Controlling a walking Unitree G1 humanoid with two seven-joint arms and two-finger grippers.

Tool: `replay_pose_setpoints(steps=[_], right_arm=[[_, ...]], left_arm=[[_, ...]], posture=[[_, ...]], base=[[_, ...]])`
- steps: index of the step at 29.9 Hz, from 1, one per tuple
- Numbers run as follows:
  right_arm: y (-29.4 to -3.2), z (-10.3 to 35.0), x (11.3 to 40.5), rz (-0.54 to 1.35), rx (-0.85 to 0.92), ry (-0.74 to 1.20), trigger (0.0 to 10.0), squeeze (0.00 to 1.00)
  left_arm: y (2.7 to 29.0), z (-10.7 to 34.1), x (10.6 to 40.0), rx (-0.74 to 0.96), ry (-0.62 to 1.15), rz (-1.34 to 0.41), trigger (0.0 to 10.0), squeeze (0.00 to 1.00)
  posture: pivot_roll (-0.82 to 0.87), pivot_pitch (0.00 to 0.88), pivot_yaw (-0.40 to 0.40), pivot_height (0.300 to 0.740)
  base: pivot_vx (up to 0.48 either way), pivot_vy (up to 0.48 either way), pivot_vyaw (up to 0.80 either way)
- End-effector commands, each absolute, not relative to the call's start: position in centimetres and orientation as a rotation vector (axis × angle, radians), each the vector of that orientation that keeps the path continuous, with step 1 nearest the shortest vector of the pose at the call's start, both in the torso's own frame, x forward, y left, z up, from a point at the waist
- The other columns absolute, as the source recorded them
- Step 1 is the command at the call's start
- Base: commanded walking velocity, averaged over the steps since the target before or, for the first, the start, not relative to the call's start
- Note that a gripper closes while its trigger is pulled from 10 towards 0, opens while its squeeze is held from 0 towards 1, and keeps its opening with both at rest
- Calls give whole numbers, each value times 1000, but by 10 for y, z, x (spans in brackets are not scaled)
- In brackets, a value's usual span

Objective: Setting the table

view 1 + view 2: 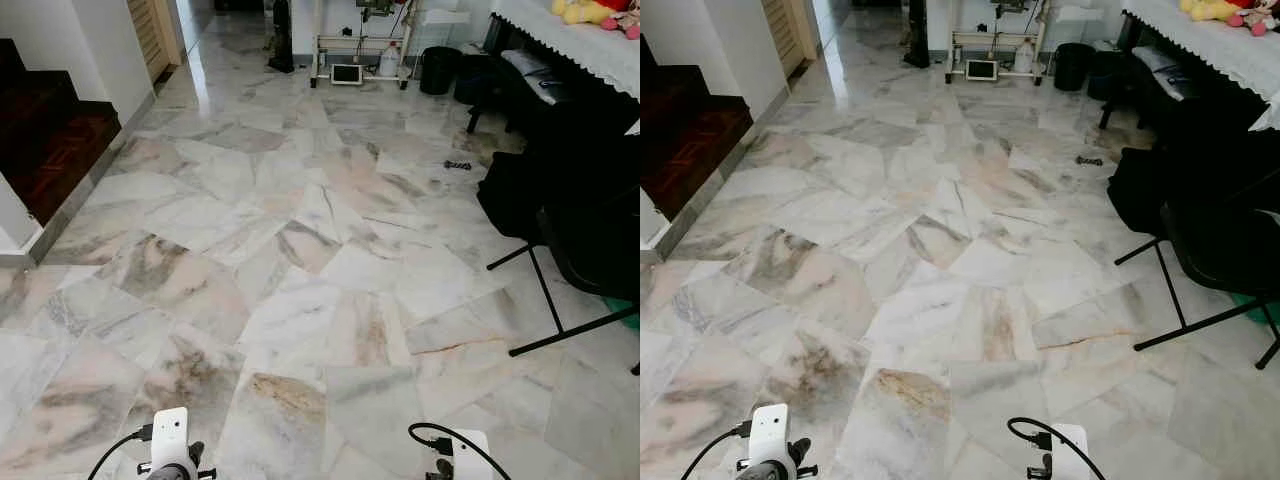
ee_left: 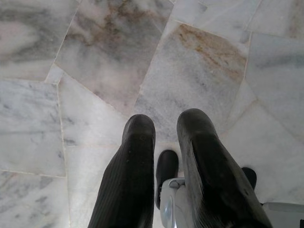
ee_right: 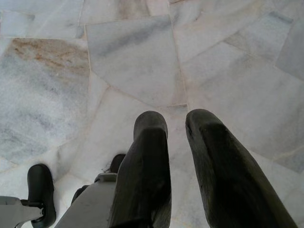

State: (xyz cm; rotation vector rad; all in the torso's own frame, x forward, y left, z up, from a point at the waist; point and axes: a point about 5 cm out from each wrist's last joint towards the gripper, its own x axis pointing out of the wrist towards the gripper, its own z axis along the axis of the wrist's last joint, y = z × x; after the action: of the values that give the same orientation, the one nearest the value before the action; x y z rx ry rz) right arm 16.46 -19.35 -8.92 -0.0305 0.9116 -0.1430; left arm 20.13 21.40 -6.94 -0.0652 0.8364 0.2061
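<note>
1. Table point(image 1: 600, 50): stands at the far right of the room, only partly in frame; its top is covered by a white cloth with a lacy, scalloped edge hanging over the side.
2. Its state: soft toys point(image 1: 577, 11), yellow and pink, lie on the cloth at the far end; the space below the cloth is dark and hard to make out.

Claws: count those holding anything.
0. Left claw and right claw both hang open over the marble floor, holding nothing.
</note>
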Motion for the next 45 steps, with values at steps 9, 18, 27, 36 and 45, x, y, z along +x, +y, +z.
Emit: replay_pose_setpoints(steps=[9, 18, 27, 36, 45], right_arm=[[-182, -101, 142, -87, 210, 1027, 10000, 0], [-182, -100, 145, -89, 200, 1027, 10000, 0], [-177, -100, 148, -94, 204, 1021, 10000, 0], [-177, -100, 147, -99, 200, 1020, 10000, 0], [-179, -100, 147, -92, 168, 1020, 10000, 0]], left_arm=[[235, -84, 163, 144, 1048, 22, 10000, 0], [227, -86, 164, 135, 1044, 19, 10000, 0], [219, -87, 166, 137, 1044, 8, 10000, 0], [233, -85, 164, 151, 1044, 18, 10000, 0], [217, -87, 166, 145, 1042, 4, 10000, 0]], posture=[[49, 7, -4, 740], [36, 24, -8, 740], [24, 16, -1, 740], [21, 6, -2, 740], [25, 0, -7, 740]], base=[[0, 0, 0], [0, 0, 0], [0, 0, 0], [0, 0, 0], [0, 0, 0]])
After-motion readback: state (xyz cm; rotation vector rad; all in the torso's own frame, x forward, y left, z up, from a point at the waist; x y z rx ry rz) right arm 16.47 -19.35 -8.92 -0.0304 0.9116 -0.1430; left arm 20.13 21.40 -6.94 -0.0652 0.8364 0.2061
